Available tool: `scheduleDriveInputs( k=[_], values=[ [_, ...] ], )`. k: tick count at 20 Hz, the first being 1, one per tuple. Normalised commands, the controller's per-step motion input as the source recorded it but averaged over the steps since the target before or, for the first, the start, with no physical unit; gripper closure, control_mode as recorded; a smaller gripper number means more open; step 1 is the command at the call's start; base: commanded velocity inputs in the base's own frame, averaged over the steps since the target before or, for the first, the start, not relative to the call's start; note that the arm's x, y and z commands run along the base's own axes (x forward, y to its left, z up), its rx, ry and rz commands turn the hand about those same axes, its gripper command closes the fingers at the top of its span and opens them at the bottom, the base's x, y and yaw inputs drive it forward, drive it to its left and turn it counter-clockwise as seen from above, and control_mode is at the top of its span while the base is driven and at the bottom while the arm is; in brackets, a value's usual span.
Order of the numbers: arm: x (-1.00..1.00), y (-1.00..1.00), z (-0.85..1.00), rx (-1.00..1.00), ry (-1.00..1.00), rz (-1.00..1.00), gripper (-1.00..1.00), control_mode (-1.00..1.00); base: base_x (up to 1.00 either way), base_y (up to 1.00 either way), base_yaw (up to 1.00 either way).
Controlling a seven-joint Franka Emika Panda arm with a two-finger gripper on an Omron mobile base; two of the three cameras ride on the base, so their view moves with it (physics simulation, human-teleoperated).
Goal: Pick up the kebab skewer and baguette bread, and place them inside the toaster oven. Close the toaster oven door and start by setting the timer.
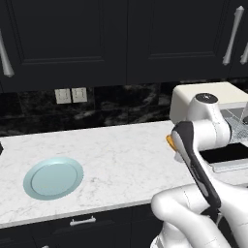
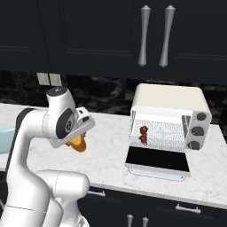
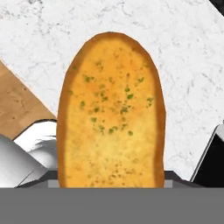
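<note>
Closest to the base, the white arm bends up over the counter edge, and its gripper hangs above the marble with the baguette bread in it. From the hand view the golden-orange loaf, flecked with green, rises lengthwise straight out from between the fingers, so the jaws stand part-way apart, closed on its sides. From the right base view only the loaf's orange end shows, poking out below the hand, clear of the countertop.

Off to the left on the counter lies a pale blue plate, with nothing on it.

Further right, beyond the hand, stands the toaster oven, cream-white, against the dark backsplash. The toaster oven door is folded down flat in front of it, dark glass facing up. Inside, on the wire rack, the kebab skewer rests near the left side, its red-brown chunks visible.

Behind everything, dark cabinets with silver handles hang above the counter.
</note>
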Motion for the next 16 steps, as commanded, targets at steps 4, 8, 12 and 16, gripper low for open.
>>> scheduleDriveInputs(
  k=[4, 8, 12, 16],
  values=[
    [-0.03, -1.0, 0.13, 0.0, 0.05, -0.31, 1.0, -1.0, 0.0, 0.0, 0.0],
    [0.0, -1.0, 0.17, 0.0, 0.01, -0.31, 1.0, -1.0, 0.0, 0.0, 0.0],
    [0.0, -1.0, 0.22, 0.0, 0.0, -0.3, 1.0, -1.0, 0.0, 0.0, 0.0],
    [0.0, -1.0, 0.22, 0.0, 0.0, -0.26, 1.0, -1.0, 0.0, 0.0, 0.0]
  ],
)
